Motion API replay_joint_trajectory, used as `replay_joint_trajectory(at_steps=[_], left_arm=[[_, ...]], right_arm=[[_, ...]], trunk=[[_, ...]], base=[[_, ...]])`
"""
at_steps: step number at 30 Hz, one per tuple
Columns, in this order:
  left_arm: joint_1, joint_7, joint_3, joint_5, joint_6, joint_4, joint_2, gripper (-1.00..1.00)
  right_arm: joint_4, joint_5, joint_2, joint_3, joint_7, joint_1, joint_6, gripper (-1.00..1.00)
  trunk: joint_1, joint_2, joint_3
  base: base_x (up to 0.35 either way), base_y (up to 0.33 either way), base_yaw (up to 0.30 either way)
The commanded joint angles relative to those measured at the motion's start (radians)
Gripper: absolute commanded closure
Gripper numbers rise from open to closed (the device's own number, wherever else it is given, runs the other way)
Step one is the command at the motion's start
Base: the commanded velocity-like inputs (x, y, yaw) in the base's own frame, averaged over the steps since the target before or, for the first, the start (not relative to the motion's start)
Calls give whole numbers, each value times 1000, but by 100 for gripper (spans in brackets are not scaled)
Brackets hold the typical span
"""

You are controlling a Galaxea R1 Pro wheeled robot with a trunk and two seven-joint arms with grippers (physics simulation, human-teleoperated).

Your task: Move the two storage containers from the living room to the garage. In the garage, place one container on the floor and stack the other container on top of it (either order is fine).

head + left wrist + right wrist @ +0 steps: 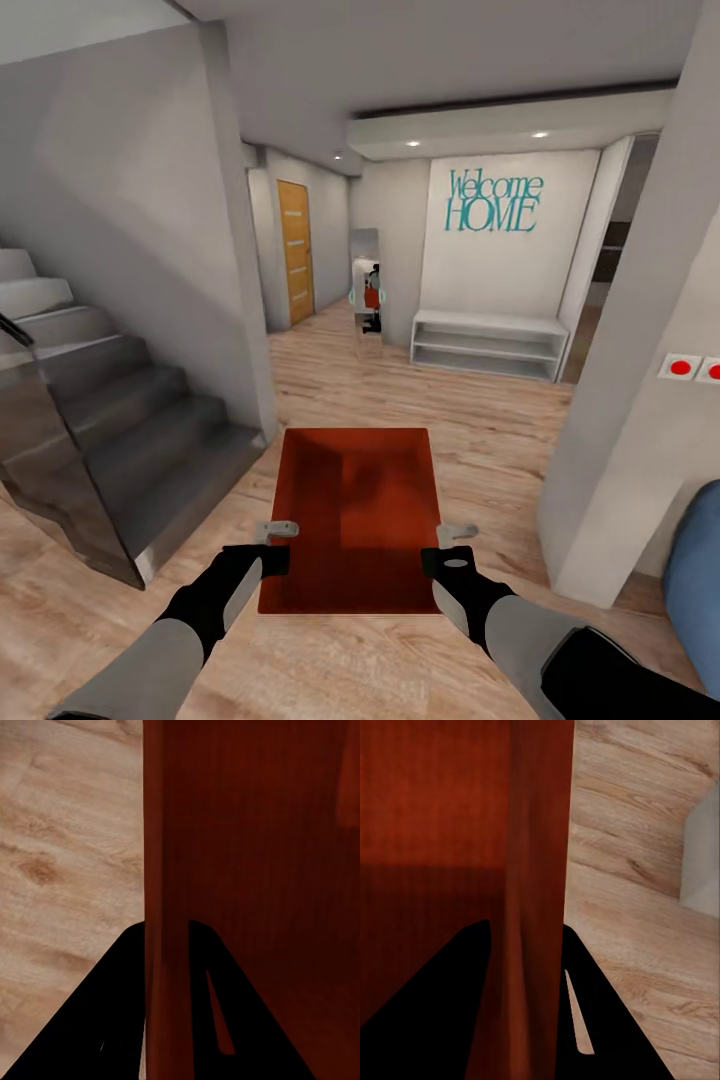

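I carry one red-orange storage container (352,515) level in front of me, above a light wood plank floor. My left gripper (280,530) is shut on its left wall (166,870), and my right gripper (455,535) is shut on its right wall (540,870). In both wrist views the dark fingers (112,1012) (607,1020) straddle the thin red wall. The bin's inside looks empty.
A grey staircase (110,420) rises at the left beside a wall corner (255,330). A white pillar (630,400) stands at the right, and a blue object (695,560) beside it. Ahead are a white bench shelf (490,342), a mirror (366,292) and an orange-brown door (295,250) down the hallway.
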Motion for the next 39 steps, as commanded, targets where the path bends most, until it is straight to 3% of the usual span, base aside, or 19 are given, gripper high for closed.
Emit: replay_joint_trajectory(at_steps=[1, 39], left_arm=[[-1, 13, 4, -27, -33, -9, -9, 100], [-1, 13, 4, -25, -33, -7, -9, 100]], right_arm=[[4, -25, 1, 7, -85, -1, -2, 100], [4, -26, 1, 7, -85, 0, -3, 100]], trunk=[[1, -1, -2], [1, -1, -2]], base=[[322, 0, 0], [322, 0, 0]])
